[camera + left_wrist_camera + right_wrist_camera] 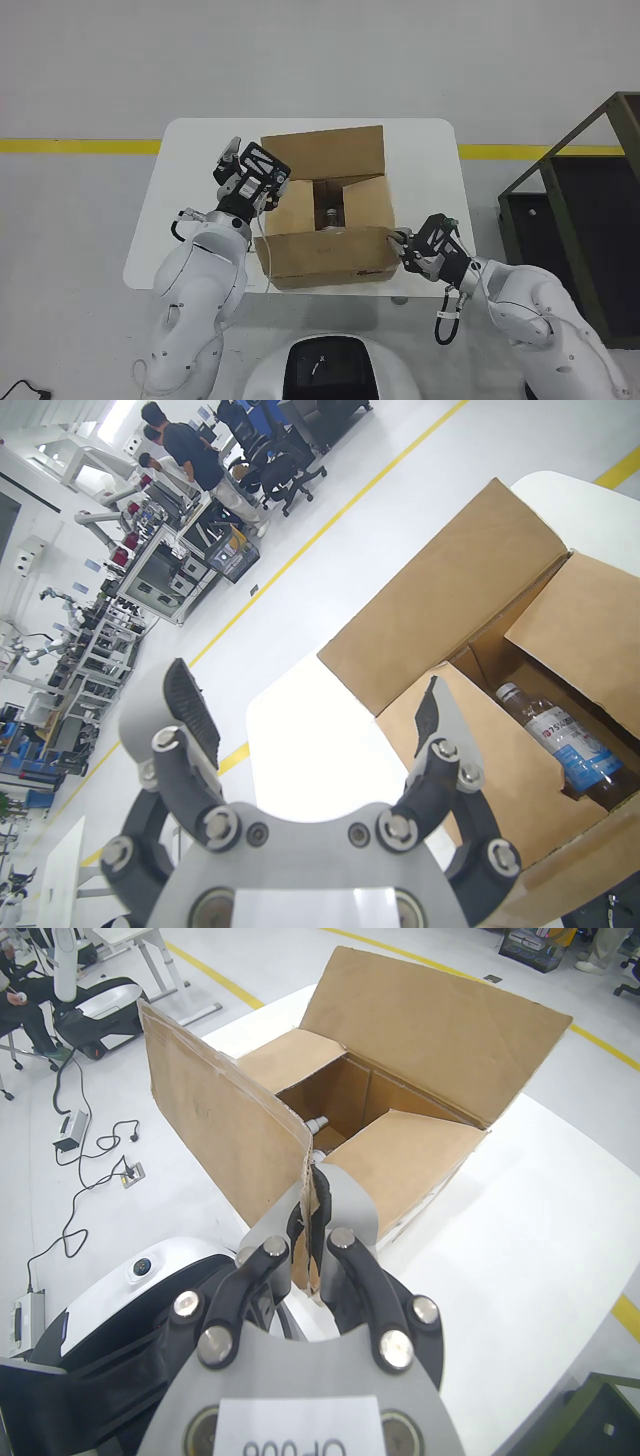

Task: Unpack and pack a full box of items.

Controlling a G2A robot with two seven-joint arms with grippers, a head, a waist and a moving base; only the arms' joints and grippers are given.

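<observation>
One cardboard box [325, 215] sits open on the white tabletop [200, 200] with a clear bottle [565, 740] inside. The right pincer [312, 1188] pinches the near flap [220, 1128] at its ragged corner. The left pincer [303, 680] hangs wide open beside the box. Cardboard bends and tears easily, so I think a soft pull is best.

Top cam looked straight down at table [188, 175]; wrist cams sat close to box [325, 150], at its 10 and 4 o'clock; all shared its opening.
</observation>
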